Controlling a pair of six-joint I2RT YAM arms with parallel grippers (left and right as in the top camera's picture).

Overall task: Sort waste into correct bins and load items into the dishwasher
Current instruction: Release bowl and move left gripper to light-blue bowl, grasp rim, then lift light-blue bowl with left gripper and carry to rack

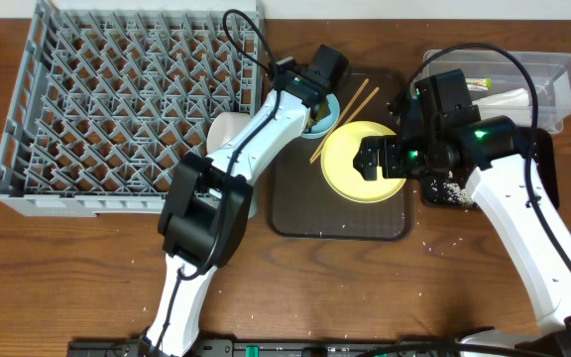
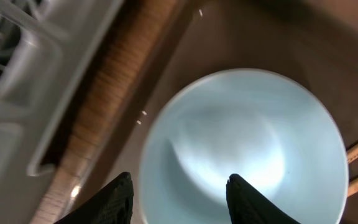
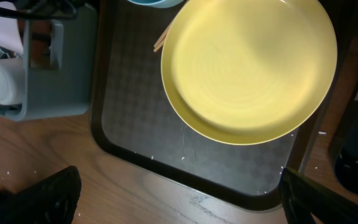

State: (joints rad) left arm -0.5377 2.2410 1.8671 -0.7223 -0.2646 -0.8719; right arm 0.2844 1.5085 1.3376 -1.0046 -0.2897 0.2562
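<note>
Fingers (image 2: 114,202) of my left gripper (image 2: 180,186) are straddling the rim of the blue bowl (image 2: 247,137), half apart, on the brown tray (image 1: 305,210). My right gripper (image 3: 182,199) is hovering wide open over the yellow plate (image 3: 247,68).

left gripper (image 2: 179,198) — jaws apart (partway) | right gripper (image 3: 179,196) — jaws wide

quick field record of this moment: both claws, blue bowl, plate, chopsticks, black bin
left claw: open, one finger inside the light blue bowl, one outside its rim
right claw: open wide, empty, near the yellow plate
yellow plate: flat on the brown serving tray
chopsticks: on the serving tray, between bowl and plate
black tray: right of the serving tray, rice scraps on it
</note>
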